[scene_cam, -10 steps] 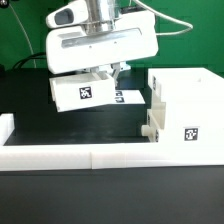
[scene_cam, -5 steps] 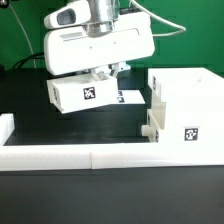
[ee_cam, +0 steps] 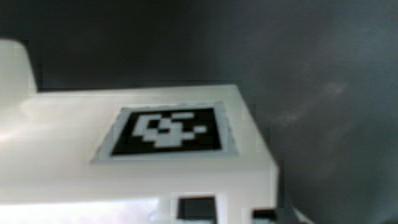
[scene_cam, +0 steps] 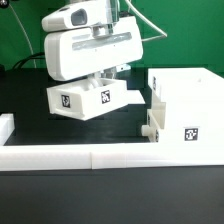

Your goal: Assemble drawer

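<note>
While lifted, tray (scene_cam: 88,99) hangs under hand (scene_cam: 104,76)

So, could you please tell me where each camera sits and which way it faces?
Exterior view: off the arm, looking across the table at the gripper holding a tray lifted beside the box housing; the arm's white hand shows.
Wrist view: on the wrist, looking closely at the tray's tagged face; no fingers clearly visible.
Shared: the tray.

Close-up of a white plastic tray (ee_cam: 89,120) seen from just above, slightly blurred. Its flat side face carries a black-and-white square tag (ee_cam: 171,131) set in a pale border. The tray fills the lower part of the picture. Behind it lies the dark table (ee_cam: 302,50), with faint pale smudges.
</note>
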Robot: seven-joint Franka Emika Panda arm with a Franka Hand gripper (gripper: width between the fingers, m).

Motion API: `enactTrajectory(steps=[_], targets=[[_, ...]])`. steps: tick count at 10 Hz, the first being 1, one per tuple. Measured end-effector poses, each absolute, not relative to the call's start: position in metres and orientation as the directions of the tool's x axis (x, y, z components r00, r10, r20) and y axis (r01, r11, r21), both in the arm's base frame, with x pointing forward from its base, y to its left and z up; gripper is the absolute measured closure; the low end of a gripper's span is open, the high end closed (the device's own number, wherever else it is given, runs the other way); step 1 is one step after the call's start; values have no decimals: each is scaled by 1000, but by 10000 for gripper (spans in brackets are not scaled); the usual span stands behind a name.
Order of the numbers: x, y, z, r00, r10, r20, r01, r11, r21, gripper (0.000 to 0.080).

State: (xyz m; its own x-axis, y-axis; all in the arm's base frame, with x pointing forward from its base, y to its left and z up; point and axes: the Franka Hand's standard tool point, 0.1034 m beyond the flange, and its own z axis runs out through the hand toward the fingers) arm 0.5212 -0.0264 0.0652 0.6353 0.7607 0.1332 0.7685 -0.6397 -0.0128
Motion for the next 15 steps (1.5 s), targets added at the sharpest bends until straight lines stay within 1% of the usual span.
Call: enactTrajectory(steps=[2,3,8,9,13,15], targets=[[526,-21,62,518,848,112,853,-522,12,758],[525,-24,62,489,865,111,870,-494,15,758],[524,-30,61,176,981,86,982,-180,50,758],[524,-30,61,168,982,85,984,-173,51,758],[537,-7,62,124,990,66,991,-126,34,758],[537,-7,62,122,990,65,992,-125,34,758]])
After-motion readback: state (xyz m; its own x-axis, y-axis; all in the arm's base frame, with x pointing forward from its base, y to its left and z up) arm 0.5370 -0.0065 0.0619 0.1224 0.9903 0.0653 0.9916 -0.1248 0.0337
